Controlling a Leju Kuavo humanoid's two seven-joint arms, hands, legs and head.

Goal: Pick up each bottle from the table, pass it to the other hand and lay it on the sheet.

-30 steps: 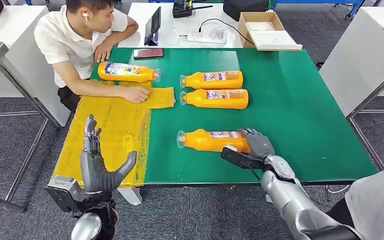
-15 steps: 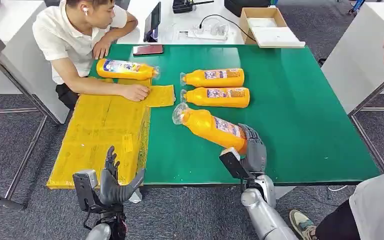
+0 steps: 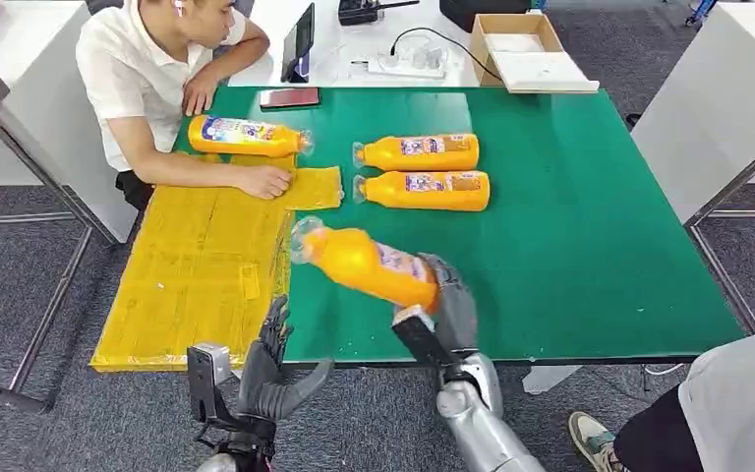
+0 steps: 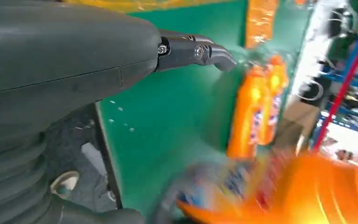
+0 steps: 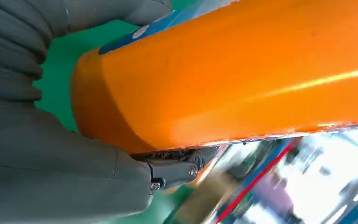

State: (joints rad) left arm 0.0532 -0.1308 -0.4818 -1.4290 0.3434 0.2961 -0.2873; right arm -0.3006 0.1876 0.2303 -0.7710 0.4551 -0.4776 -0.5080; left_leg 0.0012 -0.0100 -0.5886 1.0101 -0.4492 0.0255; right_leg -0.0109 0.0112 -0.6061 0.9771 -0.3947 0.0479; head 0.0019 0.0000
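Right hand (image 3: 449,313) is gripping an orange bottle (image 3: 366,264) by its base end, fingers wrapping around the body, and is holding it clear above the green table (image 3: 590,246). Bottle is tilting, its clear-capped neck pointing toward the yellow sheet (image 3: 202,265) and sitting higher than the base. Right wrist view is showing the orange body pressing against the grey thumb and palm (image 5: 51,154).

Left hand (image 3: 273,376) is hovering above the near table edge, by the sheet's near corner, fingers spreading apart and holding nothing; its dark fingertips (image 4: 200,50) are showing over the green surface in the left wrist view, blurred.

Two more orange bottles (image 3: 418,153) (image 3: 423,191) are lying side by side on the table, farther back, caps pointing toward the sheet. A fourth bottle (image 3: 246,137) is lying at the far edge of the sheet.

Seated person (image 3: 152,74) is leaning on the far left corner, one hand (image 3: 265,181) resting on the sheet. A phone (image 3: 290,97) is lying on the table's far edge, and an open cardboard box (image 3: 526,54) is sitting on the white desk behind.
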